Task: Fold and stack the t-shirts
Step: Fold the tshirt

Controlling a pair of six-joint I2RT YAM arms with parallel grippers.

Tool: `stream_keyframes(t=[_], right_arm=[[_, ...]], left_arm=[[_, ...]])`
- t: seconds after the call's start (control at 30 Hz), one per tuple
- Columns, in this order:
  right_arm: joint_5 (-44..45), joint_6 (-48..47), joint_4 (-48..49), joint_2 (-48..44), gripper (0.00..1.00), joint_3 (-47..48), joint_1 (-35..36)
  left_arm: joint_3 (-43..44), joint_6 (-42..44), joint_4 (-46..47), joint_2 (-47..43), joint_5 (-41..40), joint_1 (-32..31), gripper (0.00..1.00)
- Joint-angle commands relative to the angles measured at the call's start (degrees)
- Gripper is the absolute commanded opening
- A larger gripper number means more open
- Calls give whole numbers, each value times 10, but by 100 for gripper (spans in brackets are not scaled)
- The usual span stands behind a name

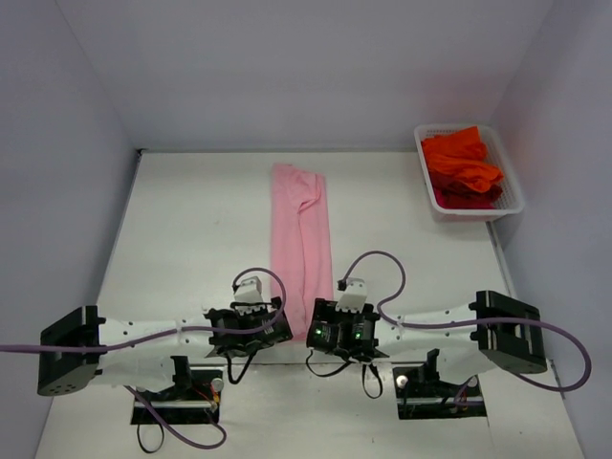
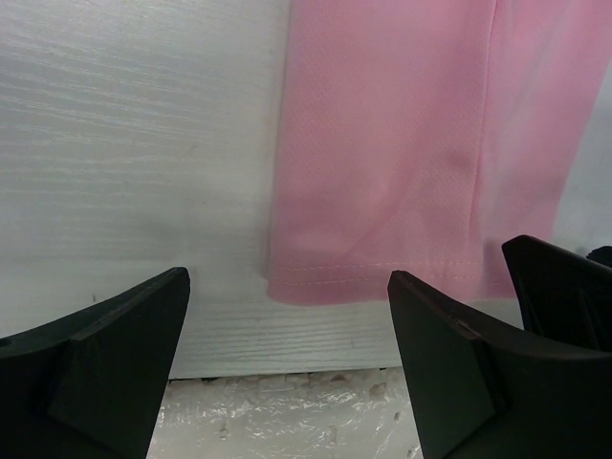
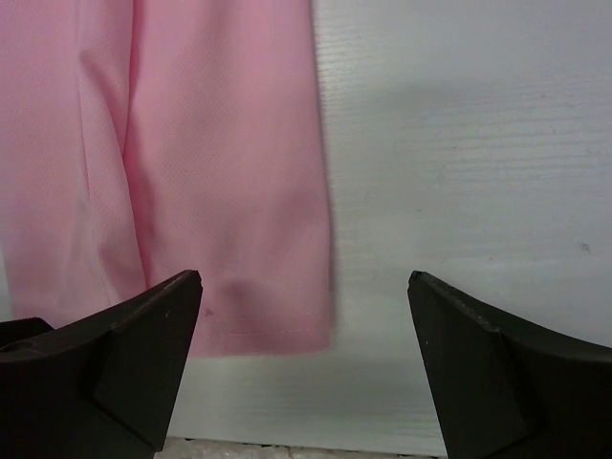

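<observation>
Pink thin-cloth short-sleeved t-shirt [image 1: 301, 234], item one: it lies along the middle of the table as a long narrow strip, neck end toward the far wall and stitched hem at the near edge, flat, lengthwise folds made. I judge the step in hand to be taking that near hem for the crosswise fold. My left gripper [image 2: 287, 296] hangs over the hem's left corner, jaws spread wide, nothing in them; my right gripper [image 3: 304, 292] hangs over the right corner, likewise wide and empty. To do it well I would set each gripper astride its own corner, pinch every layer just inside the stitching, then lift both together and level and carry the hem toward the neck with the side edges in line. The cloth looks limp and would likely sag or skew if one side leads. Item two: bright orange-red cloth t-shirts [image 1: 462, 164], heaped unfolded in a white plastic mesh basket [image 1: 478, 212] at the far right corner, well apart from the pink one. Surface: white matte table [image 1: 191, 220] with faint wood grain. Room: plain pale grey walls [image 1: 287, 67] close round three sides.
</observation>
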Motion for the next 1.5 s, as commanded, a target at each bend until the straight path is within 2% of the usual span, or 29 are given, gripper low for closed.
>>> stream_keyframes(t=[0.0, 0.47, 1.0, 1.47], right_arm=[[33, -2, 5, 13, 86, 23, -4], [17, -11, 41, 72, 83, 35, -5], [16, -14, 42, 62, 81, 34, -5], [17, -15, 41, 51, 80, 36, -5]], left_arm=[[2, -18, 24, -3, -10, -5, 81], [-38, -28, 57, -23, -15, -5, 79], [-35, -21, 98, 13, -13, -5, 76], [-75, -48, 89, -24, -10, -5, 63]])
